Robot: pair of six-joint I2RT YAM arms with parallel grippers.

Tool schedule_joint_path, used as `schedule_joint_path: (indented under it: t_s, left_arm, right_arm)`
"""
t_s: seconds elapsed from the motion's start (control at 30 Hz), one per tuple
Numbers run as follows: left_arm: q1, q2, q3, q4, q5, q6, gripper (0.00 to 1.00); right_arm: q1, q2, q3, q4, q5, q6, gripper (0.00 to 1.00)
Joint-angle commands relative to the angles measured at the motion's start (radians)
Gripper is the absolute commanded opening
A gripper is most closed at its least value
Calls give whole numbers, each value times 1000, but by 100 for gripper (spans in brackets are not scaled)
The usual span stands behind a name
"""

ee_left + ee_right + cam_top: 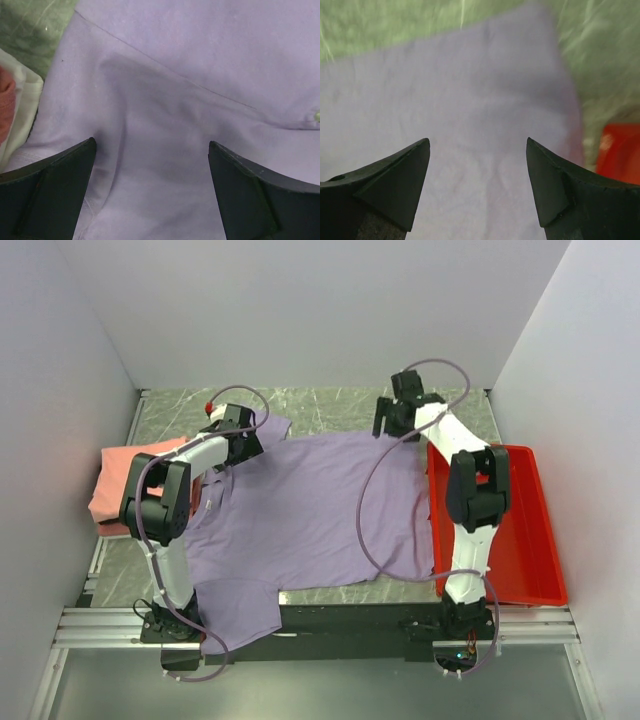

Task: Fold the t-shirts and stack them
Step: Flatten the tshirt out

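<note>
Lavender t-shirt [320,510] lies spread flat over the middle of the bench [330,405], collar end to the left and hem to the right. One short sleeve reaches the far left. The other droops over the bench's near edge onto the dark rail. Its cloth is plain and pale, with soft wrinkles. Left of it a salmon-pink folded shirt [125,475] sits against the side wall, with a darker red edge [108,527] showing beneath it. The hem runs up to the left rim of the red tray [525,540]; whether it overlaps the rim cannot be told. From above, both arms reach to the shirt's far edge, one at each far corner. The left wrist view alone shows a thin seam crossing the fabric on a slant, and the left pincer [151,142] with its fingers apart above purple cloth, nothing between them. The right wrist view shows the right pincer [476,140] likewise spread wide over the shirt's far right corner, greenish marbled bench beyond and a patch of red tray at the right. Bare bench shows as a strip between the shirt and the back wall, with walls closing three sides.
</note>
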Motion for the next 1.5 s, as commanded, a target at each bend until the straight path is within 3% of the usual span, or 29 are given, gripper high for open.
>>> schedule_joint_path:
  t_s: [0.0,0.37,0.7,0.87,1.03,1.13,1.17,1.27,1.47]
  left_arm:
    - [3,-29,-13,29,-11,-16,99]
    - [5,-102,-52,31,-20,-20,99]
    - [3,-242,-169,18,-46,-59,100]
    - [0,-308,-240,26,-46,-89,100]
    - [-5,-355,-289,24,-52,-111,99]
    - [-6,-377,-311,18,-60,-120,99]
    - [-8,-389,-317,17,-61,-120,99]
    - [-11,-412,-329,8,-72,-123,100]
    - [-14,-484,-378,3,-77,-134,99]
  right_arm:
    - [-48,59,152,-50,26,-54,84]
    - [-105,324,502,-214,-25,-197,77]
    - [-139,390,527,-231,-34,-206,67]
    - [-142,409,519,-222,-54,-217,55]
    - [-141,429,540,-231,-54,-220,52]
    - [-142,433,540,-233,-52,-218,39]
    - [-142,433,537,-233,-52,-215,24]
    - [-142,411,521,-225,-52,-212,10]
    - [-110,302,435,-205,-42,-208,5]
